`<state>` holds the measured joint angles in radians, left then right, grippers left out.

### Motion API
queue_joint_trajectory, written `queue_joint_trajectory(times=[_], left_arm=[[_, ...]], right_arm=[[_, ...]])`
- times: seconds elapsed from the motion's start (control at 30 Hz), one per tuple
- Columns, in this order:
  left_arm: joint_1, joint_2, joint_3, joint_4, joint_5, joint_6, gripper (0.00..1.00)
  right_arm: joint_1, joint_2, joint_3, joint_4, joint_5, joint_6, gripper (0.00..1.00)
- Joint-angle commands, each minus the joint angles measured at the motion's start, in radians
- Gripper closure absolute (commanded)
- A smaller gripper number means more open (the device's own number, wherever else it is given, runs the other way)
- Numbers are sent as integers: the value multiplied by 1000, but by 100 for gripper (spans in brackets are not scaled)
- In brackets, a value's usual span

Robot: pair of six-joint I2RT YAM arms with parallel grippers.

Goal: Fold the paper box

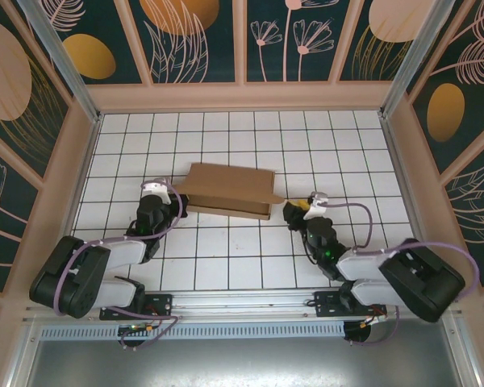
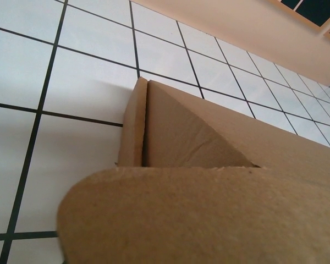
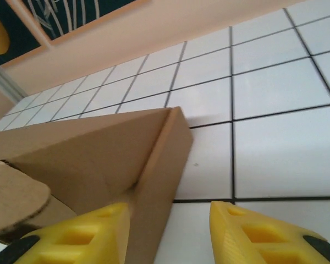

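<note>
We judge the paper box (image 1: 230, 191) to be well along but not finished. It lies about mid-bench on the tiled bench (image 1: 226, 258), between the two arms, and it already reads as a flat rectangular shell with its walls raised.

Closest to the left wrist camera, a rounded flap (image 2: 198, 220) hangs loose over the left end. Beyond it the end wall (image 2: 133, 124) stands upright, with an open wedge of space beside it. In the right wrist view a rounded tab (image 3: 16, 198) likewise lies free, and past it the corner wall (image 3: 159, 165) is up. From above, the top panel looks laid over but seems lifted at the near right corner. What seems left to us is tucking the flaps in and pressing the lid down.

The left arm (image 1: 105, 266) reaches forward from its base at the near edge, with its wrist low at the box's left end. The left jaws are together, and we cannot tell whether they pinch cardboard. The right arm (image 1: 371, 262) reaches forward and inward to the box's near right corner. The right jaws stand apart. Its yellow fingers (image 3: 71, 236) are outside the box's right end, with a clear gap between them, so nothing is clamped.
</note>
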<state>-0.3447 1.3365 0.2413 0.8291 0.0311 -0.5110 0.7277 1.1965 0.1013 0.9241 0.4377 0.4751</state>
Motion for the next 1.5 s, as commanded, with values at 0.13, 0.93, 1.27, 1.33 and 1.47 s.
queue_joint_trajectory(times=[0.13,0.93,1.27,1.33,1.47], left_arm=[[-28,7,31,-34,-16,30,95],[-43,0,53,-68,10,71,94],[-46,-3,57,-72,37,64,94],[-50,3,57,-74,46,63,93],[-50,-5,36,-70,59,40,82]], right_arm=[[-175,-216,176,-486,-56,93,82],[-428,326,690,-773,-999,472,57],[-364,385,684,-697,-1009,534,58],[-364,402,684,-699,-989,522,61],[-372,408,676,-730,-895,466,72]])
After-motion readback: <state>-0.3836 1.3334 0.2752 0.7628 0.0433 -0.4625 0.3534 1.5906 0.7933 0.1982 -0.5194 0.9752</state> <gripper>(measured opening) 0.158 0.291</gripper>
